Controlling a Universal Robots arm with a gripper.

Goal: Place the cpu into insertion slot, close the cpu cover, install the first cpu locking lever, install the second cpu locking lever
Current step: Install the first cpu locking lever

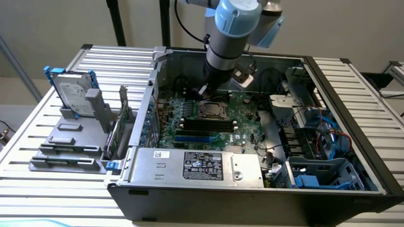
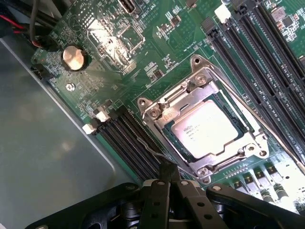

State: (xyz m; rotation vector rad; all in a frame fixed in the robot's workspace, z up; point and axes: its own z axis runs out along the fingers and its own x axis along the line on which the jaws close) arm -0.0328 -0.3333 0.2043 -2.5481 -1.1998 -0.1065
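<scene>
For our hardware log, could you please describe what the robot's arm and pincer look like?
The arm is a round silver-grey tube with light-blue joint caps. A thin black cable runs to it, and a small white box sits at the wrist. The pincer is black, built of linked bars with silver screw heads.

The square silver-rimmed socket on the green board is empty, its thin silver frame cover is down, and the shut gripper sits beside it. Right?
Not empty. The wrist view shows a flat silver-grey square chip seated in the silver-rimmed socket, under the lowered silver frame cover, with the shut black gripper beside it.
</scene>
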